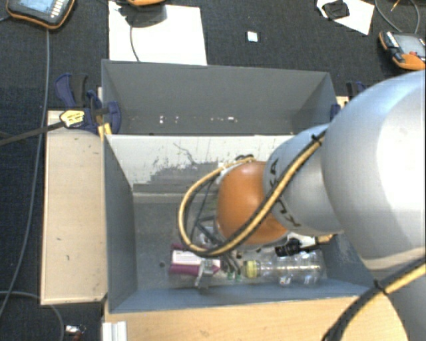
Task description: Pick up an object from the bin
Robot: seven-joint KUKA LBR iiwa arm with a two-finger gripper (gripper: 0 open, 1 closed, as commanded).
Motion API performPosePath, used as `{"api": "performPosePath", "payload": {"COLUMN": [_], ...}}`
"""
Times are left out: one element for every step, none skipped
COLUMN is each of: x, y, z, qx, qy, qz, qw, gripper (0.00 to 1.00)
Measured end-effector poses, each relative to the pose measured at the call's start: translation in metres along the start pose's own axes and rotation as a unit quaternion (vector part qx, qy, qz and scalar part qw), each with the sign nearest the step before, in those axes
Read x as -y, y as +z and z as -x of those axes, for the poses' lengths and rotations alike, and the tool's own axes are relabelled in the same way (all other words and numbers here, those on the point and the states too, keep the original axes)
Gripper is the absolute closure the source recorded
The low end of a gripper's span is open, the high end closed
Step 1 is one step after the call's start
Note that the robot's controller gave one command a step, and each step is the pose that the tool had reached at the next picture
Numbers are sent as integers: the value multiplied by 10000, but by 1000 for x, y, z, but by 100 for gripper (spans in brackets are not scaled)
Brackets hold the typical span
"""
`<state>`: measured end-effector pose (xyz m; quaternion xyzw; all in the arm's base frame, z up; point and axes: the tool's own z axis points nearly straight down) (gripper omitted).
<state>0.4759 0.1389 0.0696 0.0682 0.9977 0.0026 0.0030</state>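
Camera view. Claw (212, 261) low by front wall of grey metal bin (120, 220), beneath orange wrist cover (239, 200); opening hidden, cannot tell. Touching at view-left: purple-and-white cylindrical tube (185, 264). Just view-right: clear plastic bottle (287, 270), yellow-capped, lying flat.

A dark floor (26, 80) is spreading out all round the grey bin (213, 93). Just behind the bin a white sheet (166, 40) is lying flat. Behind and left of the bin an orange-edged handheld device (41, 10) is resting, its black cable (48, 80) trailing down past the bin's left side. Behind and right of the bin, a white paper (356, 16) and a second orange device (403, 50) are lying near each other.
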Motion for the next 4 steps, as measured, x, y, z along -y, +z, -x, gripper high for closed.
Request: {"api": "performPosePath", "payload": {"x": [0,0,1,0], "y": [-18,-52,-43,-83], "z": [0,0,0,1], "qx": [5,2,-14,-3], "qy": [33,50,61,74], "qz": [5,4,-3,6], "qw": [10000,10000,10000,10000], "gripper": [100,100,100,100]}}
